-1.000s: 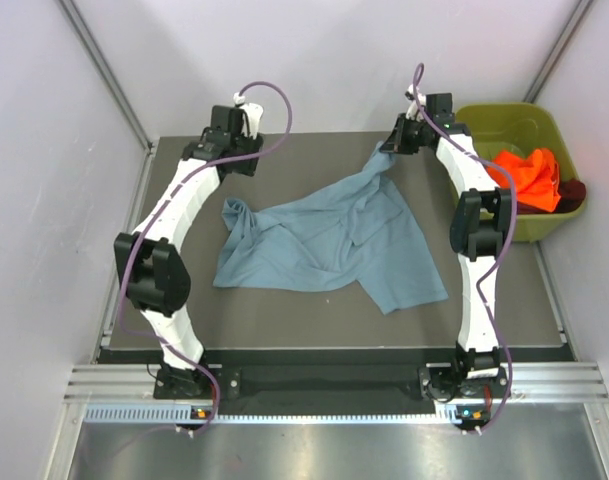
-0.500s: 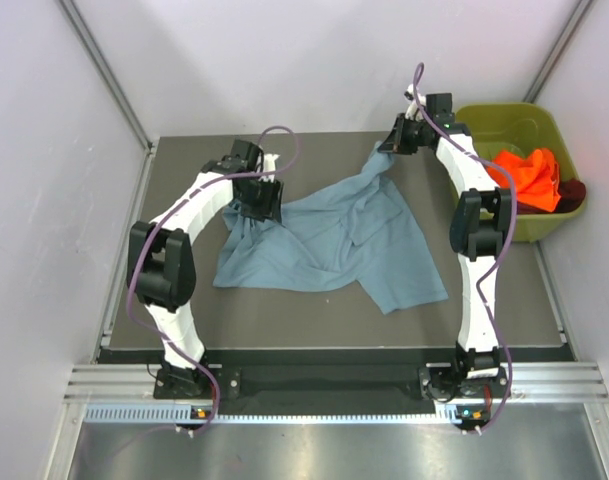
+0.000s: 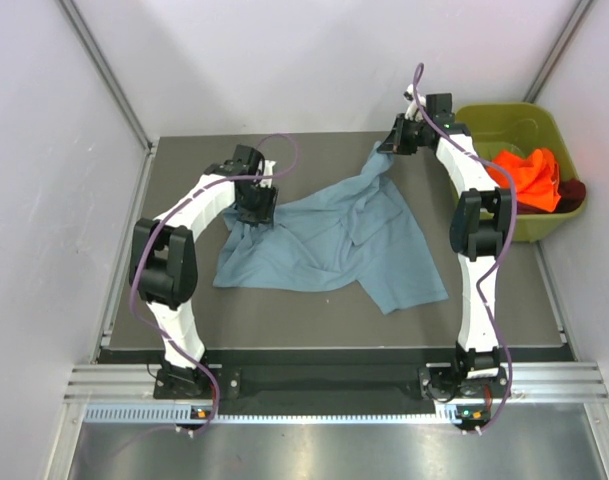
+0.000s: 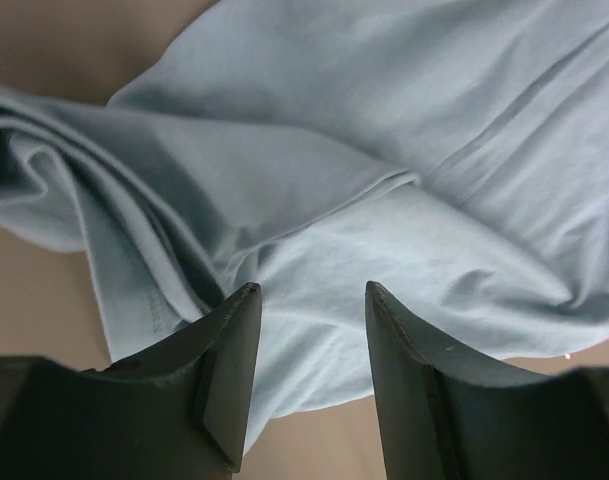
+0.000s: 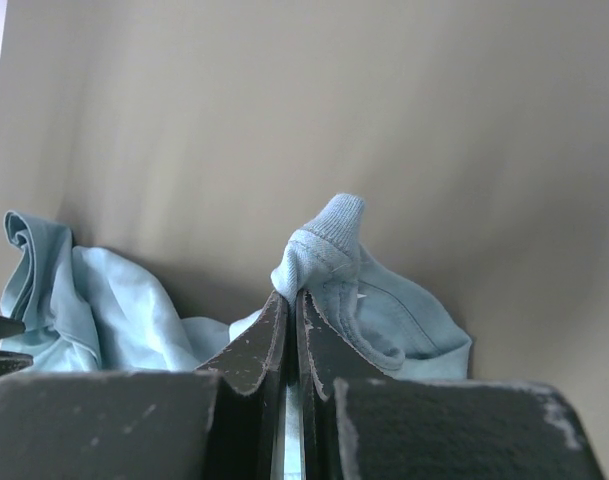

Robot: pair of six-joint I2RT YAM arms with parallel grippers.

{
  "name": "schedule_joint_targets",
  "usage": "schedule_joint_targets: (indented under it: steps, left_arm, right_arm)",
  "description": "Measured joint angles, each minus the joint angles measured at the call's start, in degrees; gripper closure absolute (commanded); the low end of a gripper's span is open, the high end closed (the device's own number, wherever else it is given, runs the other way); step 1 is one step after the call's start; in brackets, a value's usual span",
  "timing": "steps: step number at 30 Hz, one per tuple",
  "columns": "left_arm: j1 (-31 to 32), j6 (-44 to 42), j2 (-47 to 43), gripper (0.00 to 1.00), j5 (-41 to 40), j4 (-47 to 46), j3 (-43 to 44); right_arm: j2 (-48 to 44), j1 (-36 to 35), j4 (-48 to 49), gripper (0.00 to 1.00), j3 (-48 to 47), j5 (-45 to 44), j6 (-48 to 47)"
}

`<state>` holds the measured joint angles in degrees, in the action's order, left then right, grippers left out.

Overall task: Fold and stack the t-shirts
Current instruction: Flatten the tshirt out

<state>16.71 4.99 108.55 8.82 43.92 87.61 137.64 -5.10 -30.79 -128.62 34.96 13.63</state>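
The dark counter (image 3: 284, 310) carries the blue-grey t-shirt (image 3: 324, 245), rumpled across its middle. Its long axis runs left to right, and one end is drawn to a point toward the far right. Off the right edge, an olive bin (image 3: 504, 112) holds the orange t-shirt (image 3: 529, 172) and a maroon t-shirt (image 3: 574, 190). The right tool (image 5: 291, 297) is pressed together, pinching a ribbed edge of the blue-grey t-shirt, while the left tool (image 4: 309, 295) stands spread over its bunched left end.
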Motion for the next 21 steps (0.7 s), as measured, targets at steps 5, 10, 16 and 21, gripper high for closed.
schedule_joint_targets:
  steps: [5,10,16,21]
  left_arm:
    - [0.0,-0.3,-0.8,0.47,-3.2,0.3,-1.6]
    - [0.0,-0.5,-0.8,0.48,-5.7,0.2,-1.9]
    - [0.0,-0.6,-1.0,0.48,-8.6,0.1,-1.9]
    - [0.0,-0.6,-1.7,0.48,-10.5,0.0,-1.8]
  right_arm:
    - [0.0,0.0,0.0,1.00,0.0,0.4,0.0]
    - [0.0,0.0,0.0,1.00,0.0,0.8,0.1]
    - [0.0,0.0,0.4,1.00,0.4,1.0,0.1]
    - [0.0,0.0,1.0,1.00,0.7,1.0,0.1]
